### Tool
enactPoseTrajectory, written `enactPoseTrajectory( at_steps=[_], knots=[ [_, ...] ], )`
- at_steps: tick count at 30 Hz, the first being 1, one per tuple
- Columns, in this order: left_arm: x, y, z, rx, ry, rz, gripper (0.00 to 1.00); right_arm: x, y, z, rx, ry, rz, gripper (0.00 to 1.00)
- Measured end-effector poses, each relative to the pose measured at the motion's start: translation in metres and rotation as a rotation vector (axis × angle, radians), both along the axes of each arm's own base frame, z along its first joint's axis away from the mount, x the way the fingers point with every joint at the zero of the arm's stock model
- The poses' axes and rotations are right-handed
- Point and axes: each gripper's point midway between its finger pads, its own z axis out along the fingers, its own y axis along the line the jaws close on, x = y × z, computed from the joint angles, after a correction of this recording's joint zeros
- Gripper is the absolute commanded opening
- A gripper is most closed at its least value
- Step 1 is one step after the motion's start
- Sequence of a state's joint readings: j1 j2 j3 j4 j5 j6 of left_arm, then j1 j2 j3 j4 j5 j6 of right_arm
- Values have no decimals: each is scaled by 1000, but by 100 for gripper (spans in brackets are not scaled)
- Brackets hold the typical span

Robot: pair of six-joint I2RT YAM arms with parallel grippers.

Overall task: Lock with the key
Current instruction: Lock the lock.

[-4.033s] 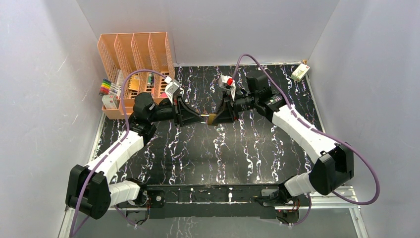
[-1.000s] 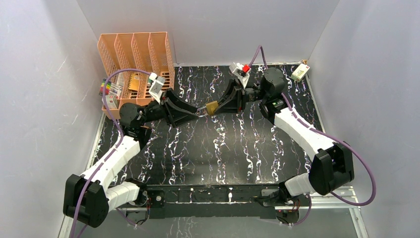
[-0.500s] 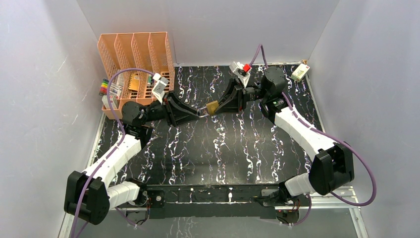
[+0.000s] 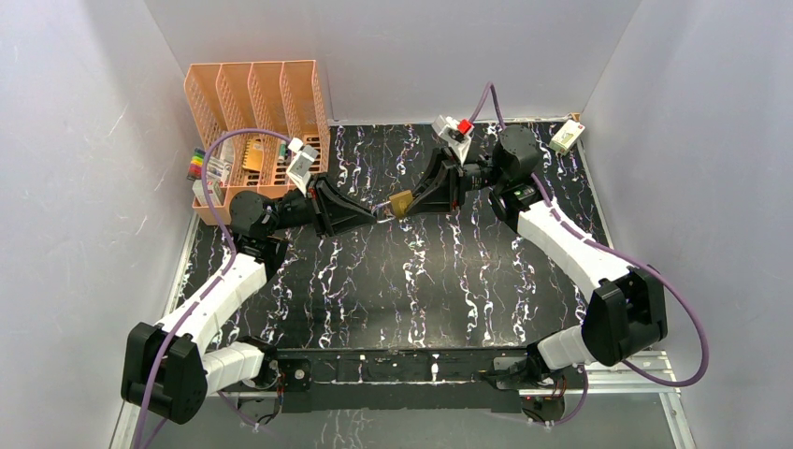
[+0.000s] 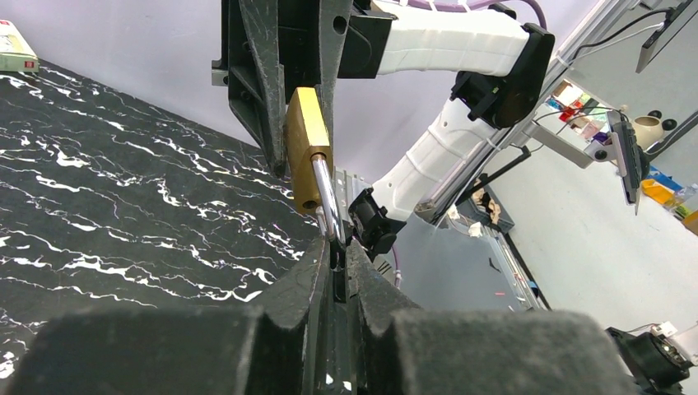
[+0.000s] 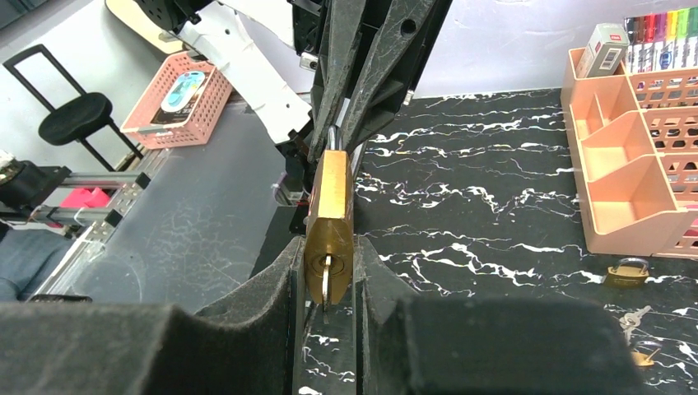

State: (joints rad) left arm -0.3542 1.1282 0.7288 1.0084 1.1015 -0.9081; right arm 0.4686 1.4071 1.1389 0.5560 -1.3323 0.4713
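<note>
A brass padlock (image 4: 400, 203) hangs in mid-air over the middle of the table, held between both arms. My right gripper (image 4: 412, 200) is shut on its brass body (image 6: 329, 206). A silver key (image 6: 327, 281) sticks out of the keyhole toward the right wrist camera. My left gripper (image 4: 382, 214) comes in from the left, its fingertips (image 5: 325, 255) pinched shut on the steel shackle (image 5: 327, 197). In the left wrist view the padlock body (image 5: 306, 144) sits clamped between the right arm's black fingers.
An orange slotted organizer (image 4: 257, 103) stands at the back left with coloured markers (image 4: 200, 165) beside it. A small white box (image 4: 567, 137) lies at the back right. A second brass padlock (image 6: 625, 272) and loose keys (image 6: 634, 319) lie on the marble tabletop (image 4: 402, 281) by the organizer.
My left gripper has closed onto the shackle. The right gripper and padlock have stayed put over the last second, after being lifted earlier.
</note>
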Motion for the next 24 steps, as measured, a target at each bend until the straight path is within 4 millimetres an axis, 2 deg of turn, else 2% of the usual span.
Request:
enactPoseTrajectory(
  at_steps=[24],
  knots=[
    [16, 1, -2, -22, 4, 79, 0, 8, 5, 4, 1, 62, -60, 0]
  ],
)
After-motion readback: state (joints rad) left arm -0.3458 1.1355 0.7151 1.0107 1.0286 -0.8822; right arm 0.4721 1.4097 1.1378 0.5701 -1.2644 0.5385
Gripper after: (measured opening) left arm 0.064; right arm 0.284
